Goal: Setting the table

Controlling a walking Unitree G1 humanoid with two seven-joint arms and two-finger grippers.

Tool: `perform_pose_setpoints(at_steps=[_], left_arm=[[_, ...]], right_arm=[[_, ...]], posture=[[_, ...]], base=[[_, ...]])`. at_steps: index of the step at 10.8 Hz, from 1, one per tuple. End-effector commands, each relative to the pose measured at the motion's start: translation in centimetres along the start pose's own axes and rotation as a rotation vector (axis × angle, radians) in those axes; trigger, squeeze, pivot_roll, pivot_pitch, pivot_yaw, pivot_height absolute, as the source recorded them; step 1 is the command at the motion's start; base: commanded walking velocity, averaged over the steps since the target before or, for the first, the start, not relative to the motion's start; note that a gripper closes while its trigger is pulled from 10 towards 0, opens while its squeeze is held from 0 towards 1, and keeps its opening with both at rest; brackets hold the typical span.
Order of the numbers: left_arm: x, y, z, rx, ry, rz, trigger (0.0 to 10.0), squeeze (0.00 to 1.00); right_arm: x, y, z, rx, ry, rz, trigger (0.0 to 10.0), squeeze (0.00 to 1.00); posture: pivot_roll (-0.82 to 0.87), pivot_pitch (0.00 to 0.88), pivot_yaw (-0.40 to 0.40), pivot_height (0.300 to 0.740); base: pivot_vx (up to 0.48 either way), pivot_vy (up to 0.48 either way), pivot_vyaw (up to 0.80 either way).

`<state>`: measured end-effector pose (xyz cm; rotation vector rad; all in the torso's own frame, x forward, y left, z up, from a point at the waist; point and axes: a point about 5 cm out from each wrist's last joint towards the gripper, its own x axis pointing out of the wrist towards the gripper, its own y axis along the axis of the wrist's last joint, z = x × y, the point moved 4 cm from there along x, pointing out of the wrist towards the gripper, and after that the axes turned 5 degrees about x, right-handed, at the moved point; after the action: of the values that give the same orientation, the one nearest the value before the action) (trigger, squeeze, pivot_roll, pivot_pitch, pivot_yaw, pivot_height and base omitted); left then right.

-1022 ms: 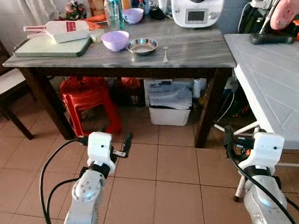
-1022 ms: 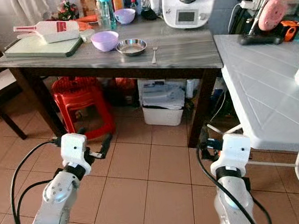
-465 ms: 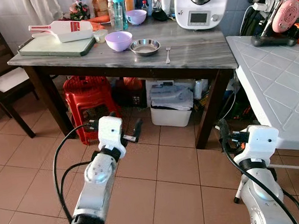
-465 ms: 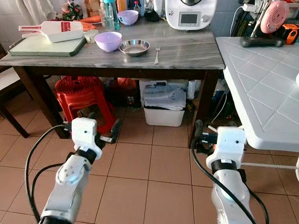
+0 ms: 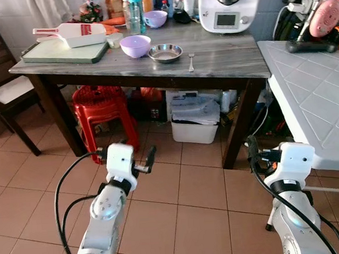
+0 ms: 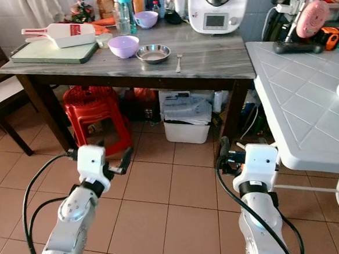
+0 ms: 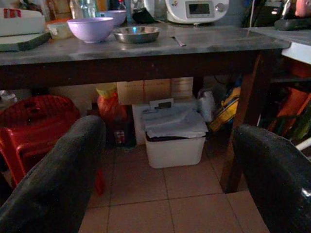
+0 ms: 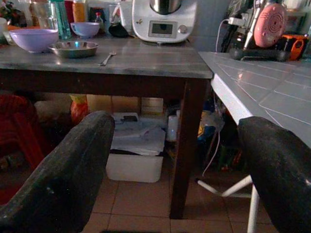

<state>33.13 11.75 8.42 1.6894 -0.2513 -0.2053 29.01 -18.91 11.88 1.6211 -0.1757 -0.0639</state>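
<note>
the left gripper (image 5: 128, 162) has shifted slightly from a moment ago; right gripper (image 5: 254, 156) unchanged. both jaws gape wide, holding nothing. on the grey table (image 5: 228, 56), a lilac bowl (image 5: 135, 45) touches a steel dish (image 5: 165, 52), fork (image 5: 190, 61) beside; contents unclear.

At upper centre, a shiny metal bowl (image 5: 165, 52) sits on a smooth grey marble-look tabletop (image 5: 222, 50). The lilac bowl (image 5: 135, 45) beside it looks matt plastic. Below, the floor (image 5: 191, 189) is matt terracotta tile, and the stool (image 5: 100, 111) at centre left is glossy red plastic.

Two silver arms with white boxy wrist housings, looping black cables, and long black fingers (image 7: 53, 179).
</note>
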Motion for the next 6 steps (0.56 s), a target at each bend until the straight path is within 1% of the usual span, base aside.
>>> perform_pose_setpoints(at_steps=[1, 3, 6], left_arm=[[0.12, 0.48, -0.03, 0.018, -0.008, 0.018, 10.0, 0.0], [0.14, 0.47, 0.17, 0.014, -0.015, 0.019, 10.0, 0.0], [0.37, 0.63, 0.5, 0.008, -0.023, 0.025, 10.0, 0.0]], right_arm=[[0.05, 0.02, -0.19, -0.003, 0.01, -0.002, 10.0, 0.4], [0.09, 0.07, -0.21, -0.007, 0.013, 0.0, 10.0, 0.38], [0.21, 0.15, -0.3, -0.008, 0.016, 0.003, 10.0, 0.37]], posture=[[0.05, 0.0, 0.003, 0.74], [0.04, 0.0, 0.001, 0.74], [0.04, 0.0, 0.0, 0.74]], base=[[0.0, 0.0, 0.0], [0.0, 0.0, 0.0], [0.0, 0.0, 0.0]])
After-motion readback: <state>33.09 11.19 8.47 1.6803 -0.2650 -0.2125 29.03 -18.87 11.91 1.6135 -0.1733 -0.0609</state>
